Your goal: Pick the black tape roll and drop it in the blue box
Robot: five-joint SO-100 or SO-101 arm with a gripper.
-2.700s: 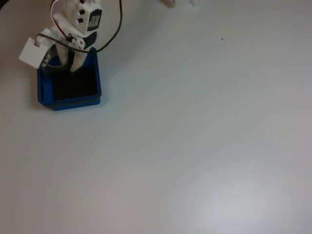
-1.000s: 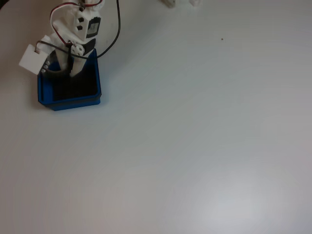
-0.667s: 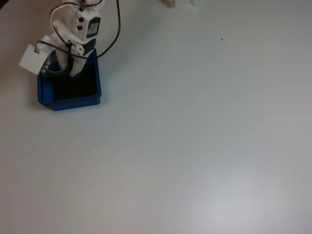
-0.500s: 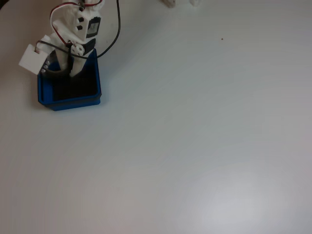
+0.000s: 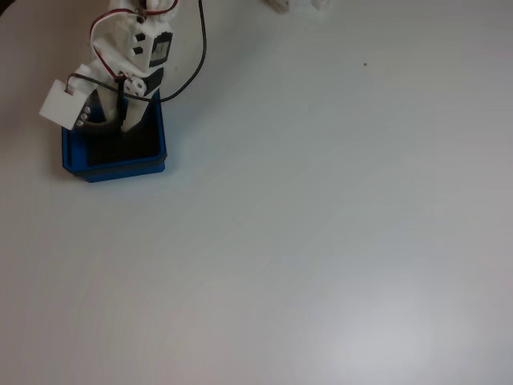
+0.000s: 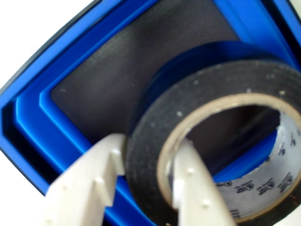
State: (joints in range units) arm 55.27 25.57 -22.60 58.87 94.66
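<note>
- In the fixed view the gripper (image 5: 112, 122) now sits slightly further right and down over the blue box (image 5: 152, 164) than half a second ago.
- The white block (image 5: 62, 103) on the arm moves right with it.
- The black cable (image 5: 200, 44) swings right.

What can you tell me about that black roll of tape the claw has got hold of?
The black tape roll is a matte ring with a pale cardboard core printed with small logos, flecked with dust. The white claw pinches its wall, one finger outside, one through the hole. It hangs tilted above the black floor of the blue box.
</note>
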